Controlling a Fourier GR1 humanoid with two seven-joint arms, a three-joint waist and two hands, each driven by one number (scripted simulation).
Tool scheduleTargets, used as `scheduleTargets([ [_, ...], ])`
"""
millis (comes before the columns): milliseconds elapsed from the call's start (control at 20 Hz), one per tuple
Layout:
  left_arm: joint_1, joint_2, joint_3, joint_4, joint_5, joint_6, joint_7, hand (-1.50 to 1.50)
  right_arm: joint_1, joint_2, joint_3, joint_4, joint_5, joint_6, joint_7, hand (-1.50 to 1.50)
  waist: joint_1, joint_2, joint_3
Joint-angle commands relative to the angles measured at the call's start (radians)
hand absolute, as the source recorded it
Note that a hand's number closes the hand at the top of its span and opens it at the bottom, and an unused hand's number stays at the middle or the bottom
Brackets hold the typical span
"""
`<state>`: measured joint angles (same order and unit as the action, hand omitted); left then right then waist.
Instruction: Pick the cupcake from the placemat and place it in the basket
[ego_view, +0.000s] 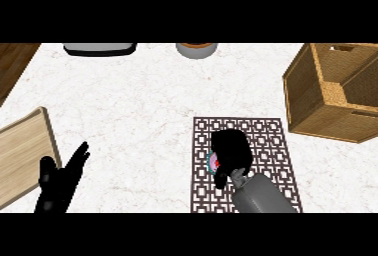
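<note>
Right robot hand (231, 149): enters from the lower edge at centre-right on a grey forearm, palm down over the placemat (269, 150), fingers curled round the cupcake (214, 161). Cupcake: mostly hidden, only a pink and teal edge showing at the hand's left side, lower centre of frame. Left robot hand (59, 182): lower left, fingers spread, resting above the table (140, 100). Basket (325, 95): upper right, well apart from the cupcake.

My right hand (230, 147) covers the cupcake (214, 161) on the placemat (269, 145). Basket (332, 90) at two o'clock; my left hand (59, 185) at eight o'clock.
</note>
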<state>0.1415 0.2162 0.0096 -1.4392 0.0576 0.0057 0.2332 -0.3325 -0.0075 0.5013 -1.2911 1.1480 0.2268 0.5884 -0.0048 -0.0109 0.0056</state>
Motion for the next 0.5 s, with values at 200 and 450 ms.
scheduleTargets([
  [200,0.011,-0.015,0.002,0.042,0.007,-0.004,0.014,0.00,0.042,0.007,-0.016,-0.322,-0.211,-0.354,0.164,1.50,-0.007,0.002,-0.001],
  [450,0.011,0.015,0.020,0.033,0.017,-0.027,0.026,0.00,-0.025,0.007,-0.054,-0.530,-0.190,-0.491,0.227,1.50,-0.008,0.003,-0.005],
])
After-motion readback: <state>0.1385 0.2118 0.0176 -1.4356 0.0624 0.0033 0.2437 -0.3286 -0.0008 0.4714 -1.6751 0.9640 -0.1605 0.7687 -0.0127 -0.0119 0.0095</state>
